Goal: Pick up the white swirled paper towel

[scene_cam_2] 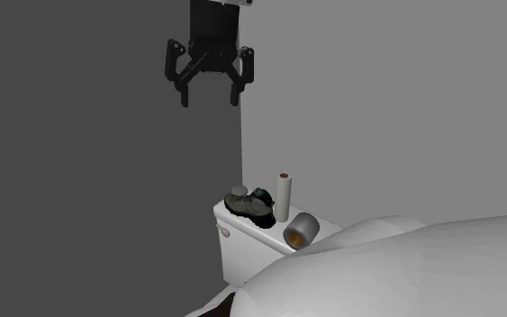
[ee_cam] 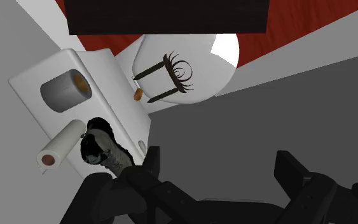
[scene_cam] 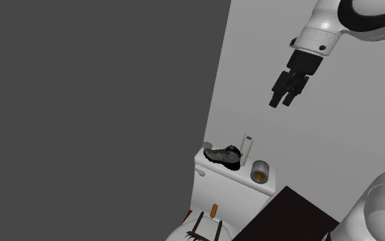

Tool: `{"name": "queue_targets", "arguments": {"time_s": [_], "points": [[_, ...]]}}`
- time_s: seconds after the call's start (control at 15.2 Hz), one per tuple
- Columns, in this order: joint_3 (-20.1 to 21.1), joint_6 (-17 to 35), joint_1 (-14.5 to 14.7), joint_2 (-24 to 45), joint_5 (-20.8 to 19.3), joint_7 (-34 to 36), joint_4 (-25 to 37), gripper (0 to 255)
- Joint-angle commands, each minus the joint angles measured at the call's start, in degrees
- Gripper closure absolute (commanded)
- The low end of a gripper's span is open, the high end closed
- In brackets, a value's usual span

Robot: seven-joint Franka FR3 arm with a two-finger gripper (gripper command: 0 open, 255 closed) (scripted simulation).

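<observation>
Shoulder view: between grey walls (scene_cam: 81,103), the white paper towel (scene_cam: 248,146) stood upright at the back edge of the toilet tank (scene_cam: 217,186), a shoe (scene_cam: 223,156) and a lying grey roll (scene_cam: 260,172) beside it; the gripper (scene_cam: 282,103) hung well above, jaws apart

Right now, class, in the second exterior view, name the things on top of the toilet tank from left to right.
Dark shoe → upright white paper towel roll → grey roll lying on its side.
</observation>
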Motion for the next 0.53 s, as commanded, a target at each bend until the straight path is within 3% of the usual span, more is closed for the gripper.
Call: {"name": "queue_targets", "arguments": {"time_s": [0.0,0.46], "points": [[0.0,0.0,0.0,0.0,0.0,0.0,0.0,0],[-5.3,11.8,-1.9,3.3,-3.5,-7.6,-7.8,0]]}}
